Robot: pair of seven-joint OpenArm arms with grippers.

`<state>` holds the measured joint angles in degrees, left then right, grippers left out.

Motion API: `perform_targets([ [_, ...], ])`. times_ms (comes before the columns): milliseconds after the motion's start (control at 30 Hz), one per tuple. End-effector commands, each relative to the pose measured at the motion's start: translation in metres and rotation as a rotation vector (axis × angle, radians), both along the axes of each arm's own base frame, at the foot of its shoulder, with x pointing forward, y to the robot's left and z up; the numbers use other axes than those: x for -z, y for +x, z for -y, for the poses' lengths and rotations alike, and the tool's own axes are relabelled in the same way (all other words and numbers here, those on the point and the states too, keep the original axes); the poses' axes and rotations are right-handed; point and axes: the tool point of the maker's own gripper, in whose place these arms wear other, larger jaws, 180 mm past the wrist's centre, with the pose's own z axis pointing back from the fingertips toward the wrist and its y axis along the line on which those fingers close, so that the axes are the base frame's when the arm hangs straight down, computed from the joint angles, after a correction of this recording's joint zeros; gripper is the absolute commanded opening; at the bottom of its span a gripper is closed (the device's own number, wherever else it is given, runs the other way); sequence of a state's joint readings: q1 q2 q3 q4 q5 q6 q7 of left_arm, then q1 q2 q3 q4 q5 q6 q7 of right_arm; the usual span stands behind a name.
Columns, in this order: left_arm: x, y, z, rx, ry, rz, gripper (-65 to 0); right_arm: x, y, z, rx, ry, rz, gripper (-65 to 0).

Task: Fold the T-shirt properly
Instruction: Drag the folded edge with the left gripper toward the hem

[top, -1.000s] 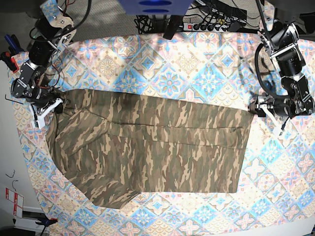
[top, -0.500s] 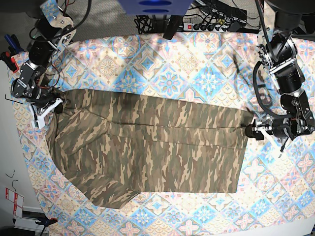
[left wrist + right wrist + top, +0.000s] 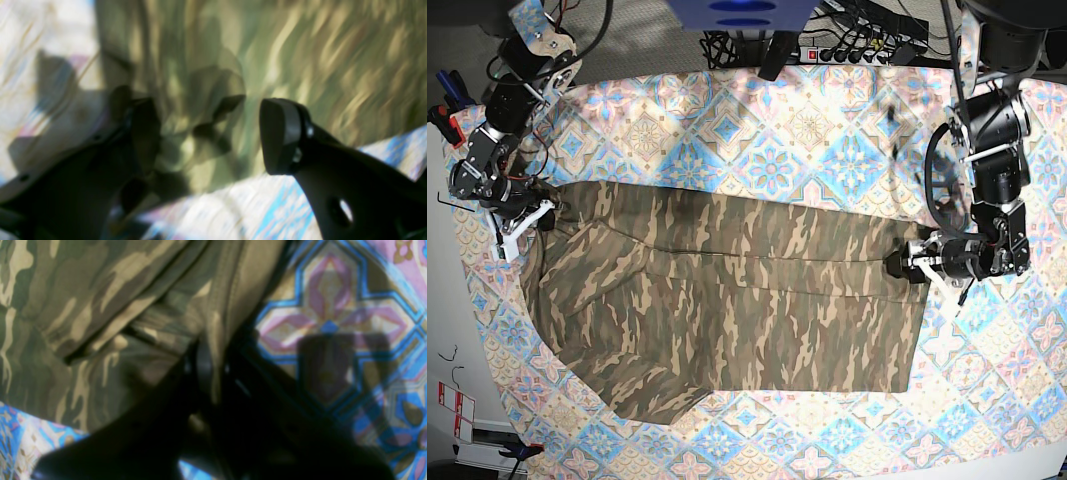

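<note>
The camouflage T-shirt (image 3: 727,300) lies flat across the tablecloth (image 3: 777,150), spread out broad. My left gripper (image 3: 895,264) is on the right of the base view, at the shirt's right edge. In the left wrist view it (image 3: 210,133) is open, jaws wide apart just above blurred camouflage cloth (image 3: 300,50). My right gripper (image 3: 547,213) is at the shirt's upper left corner. In the right wrist view it (image 3: 206,373) is shut on a fold of the shirt (image 3: 66,323), with the cloth pinched between dark fingers.
The patterned tablecloth (image 3: 333,306) covers the whole table. A power strip and cables (image 3: 847,50) lie beyond the left edge. A blue mount (image 3: 742,12) hangs at the top centre. The table's left edge (image 3: 452,300) is close to my right arm.
My left arm has swung left and down, bringing its open gripper from off the cloth onto the shirt's right edge. My right arm and the shirt have not moved.
</note>
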<state>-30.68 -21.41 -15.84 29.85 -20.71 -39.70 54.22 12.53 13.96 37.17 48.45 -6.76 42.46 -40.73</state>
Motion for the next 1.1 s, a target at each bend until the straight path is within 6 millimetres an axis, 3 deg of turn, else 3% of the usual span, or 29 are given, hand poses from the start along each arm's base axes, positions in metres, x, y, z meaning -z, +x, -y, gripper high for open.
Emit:
perform_targets([
  [0, -0.012, 0.015, -0.005, -0.016, -0.007, 0.041, -19.5, 0.03, -0.066, 0.014, -0.049, -0.104, -0.314, -63.6],
  [100, -0.003, 0.011, 0.006, -0.007, -0.025, 0.013, -19.5, 0.03, -0.066, 0.014, -0.049, -0.104, -0.314, -63.6],
  [333, 0.011, 0.008, 0.072, 0.125, -0.063, -0.023, -20.3, 0.03, -0.066, 0.014, -0.049, -0.104, -0.314, -63.6],
  [467, 0.014, 0.006, 0.094, 0.151, -0.089, -0.03, -24.4, 0.03, -0.066, 0.014, -0.049, -0.104, -0.314, -63.6],
  [567, 0.021, -0.002, 0.096, 0.17, -0.079, -0.05, -39.2, 0.03, -0.066, 0.014, -0.048, -0.103, -0.314, -63.6],
  [667, 0.029, -0.013, 0.101, 0.234, -0.039, -0.081, -62.0, 0.03, -0.066, 0.014, -0.048, -0.103, -0.314, -63.6],
  [700, 0.031, -0.014, 0.101, 0.249, -0.027, -0.085, -65.0, 0.03, -0.066, 0.014, -0.048, -0.103, -0.314, -63.7],
  [800, 0.039, -0.026, 0.098, 0.262, -0.013, -0.108, -65.0, 0.029, -0.065, 0.014, -0.047, -0.103, -0.311, -63.9],
  [933, 0.045, -0.038, 0.08, 0.244, 0.006, -0.135, -65.0, 0.029, -0.064, 0.014, -0.047, -0.104, -0.31, -63.9],
  [1067, 0.056, -0.06, 0.05, 0.213, 0.039, -0.181, -65.0, 0.029, -0.064, 0.015, -0.043, -0.102, -0.309, -64.0],
])
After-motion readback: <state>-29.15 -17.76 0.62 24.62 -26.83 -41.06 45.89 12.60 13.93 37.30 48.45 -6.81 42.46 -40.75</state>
